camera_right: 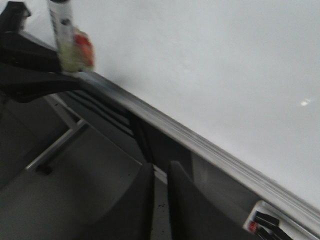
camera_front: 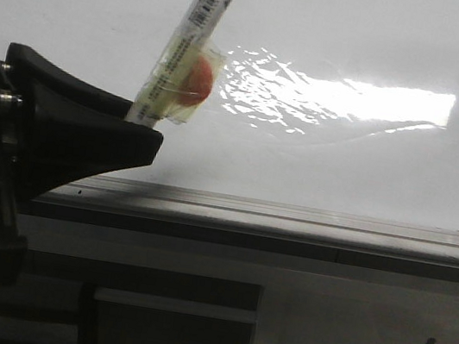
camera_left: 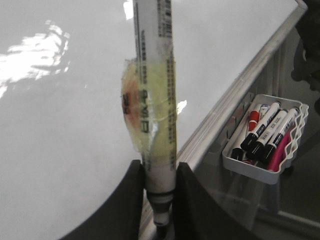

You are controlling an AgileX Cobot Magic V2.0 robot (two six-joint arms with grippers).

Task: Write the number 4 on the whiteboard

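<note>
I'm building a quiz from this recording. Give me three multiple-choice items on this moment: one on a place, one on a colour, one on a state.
1. Where is the small tray of markers?
A. beside the whiteboard's edge strip
B. on the whiteboard
C. in the right gripper

2. What colour is the tape around the held marker?
A. blue
B. yellowish
C. black

3. What is on the whiteboard?
A. a finished 4
B. a circle
C. no visible marks

Answers: A, the tray sits off the board's edge; B, the wrap looks yellowish; C, only glare shows on the white surface. The left gripper clamps the marker.
</note>
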